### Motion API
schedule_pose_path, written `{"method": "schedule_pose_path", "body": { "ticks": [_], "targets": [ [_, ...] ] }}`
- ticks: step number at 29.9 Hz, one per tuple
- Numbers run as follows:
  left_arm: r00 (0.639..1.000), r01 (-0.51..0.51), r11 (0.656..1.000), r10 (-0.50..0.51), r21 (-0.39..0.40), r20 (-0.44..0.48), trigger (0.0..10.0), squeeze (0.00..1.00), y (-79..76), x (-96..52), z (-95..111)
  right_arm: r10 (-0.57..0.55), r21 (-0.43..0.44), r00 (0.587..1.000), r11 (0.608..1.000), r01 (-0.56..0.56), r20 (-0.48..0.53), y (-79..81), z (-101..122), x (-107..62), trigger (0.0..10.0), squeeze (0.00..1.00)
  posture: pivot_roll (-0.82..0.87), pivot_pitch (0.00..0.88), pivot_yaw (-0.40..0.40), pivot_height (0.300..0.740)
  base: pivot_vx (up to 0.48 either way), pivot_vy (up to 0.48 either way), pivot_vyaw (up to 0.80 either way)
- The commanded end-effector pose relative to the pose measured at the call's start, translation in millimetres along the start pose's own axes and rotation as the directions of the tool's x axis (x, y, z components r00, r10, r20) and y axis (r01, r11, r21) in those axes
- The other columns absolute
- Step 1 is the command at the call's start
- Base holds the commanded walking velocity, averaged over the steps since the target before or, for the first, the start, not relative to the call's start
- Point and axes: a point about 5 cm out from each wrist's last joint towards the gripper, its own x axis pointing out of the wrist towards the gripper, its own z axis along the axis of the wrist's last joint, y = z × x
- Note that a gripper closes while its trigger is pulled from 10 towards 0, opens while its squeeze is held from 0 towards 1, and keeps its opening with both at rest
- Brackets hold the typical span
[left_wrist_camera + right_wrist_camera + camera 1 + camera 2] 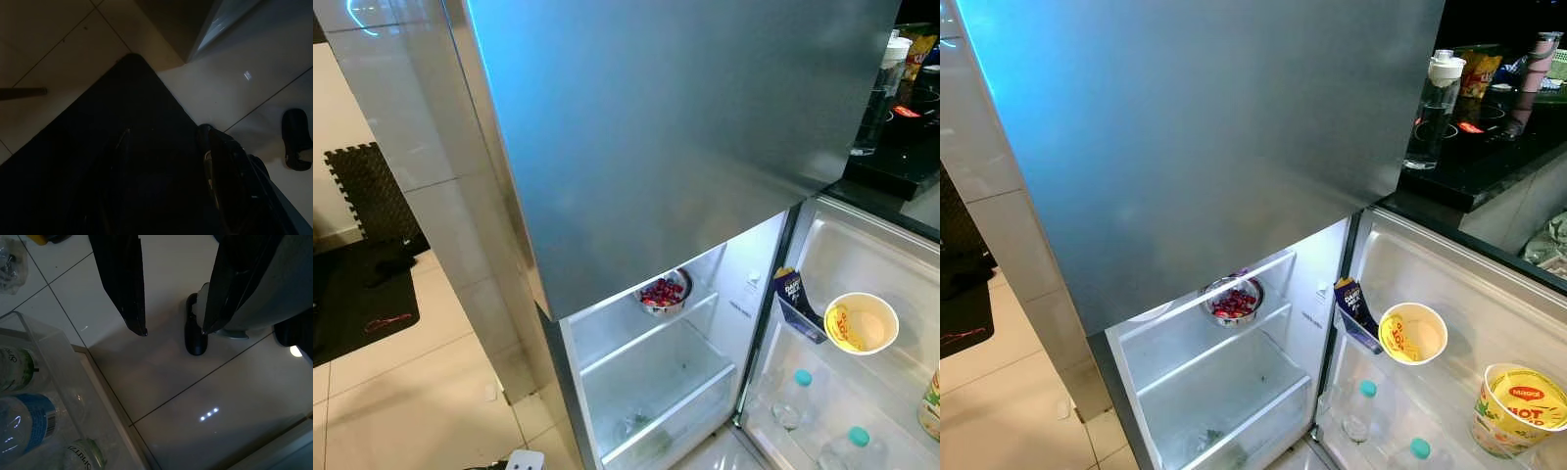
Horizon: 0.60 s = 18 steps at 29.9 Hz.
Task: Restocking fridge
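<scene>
Fridge (666, 147) door open | bowl (664, 293) on shelf | right gripper (171, 330) jaws wide, empty

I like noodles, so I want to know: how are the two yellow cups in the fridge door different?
One cup has yellow HOT print on top, and part of its top looks pale. The Maggi cup has a printed lid closed over it. The cup with the partly pale top sits nearer the fridge's hinge, next to a dark blue packet; the Maggi cup sits farther out along the door. Both are yellow and stand in the door's racks.
</scene>
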Motion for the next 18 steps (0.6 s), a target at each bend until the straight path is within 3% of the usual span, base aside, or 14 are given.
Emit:
{"method": "schedule_pose_path", "body": {
  "ticks": [1, 18],
  "targets": [
    [1.0, -0.011, 1.0, 0.011, 0.003, -0.015, 10.0, 0.0, 5.3, -1.3, -4.0, 0.011, 0.012, 1.0, 1.0, -0.011, -0.014, 3.1, -4.2, -0.6, 10.0, 0.0, -0.13, 0.093, 0.067, 0.74, 0.0, 0.0, 0.0],
    [1.0, 0.012, 0.998, -0.012, 0.055, -0.001, 10.0, 0.0, 3.0, -1.1, -1.7, 0.005, 0.043, 1.0, 0.999, -0.004, -0.03, 3.8, -10.4, -2.0, 10.0, 0.0, -0.13, 0.093, 0.077, 0.74, 0.0, 0.0, 0.0]
  ]
}}
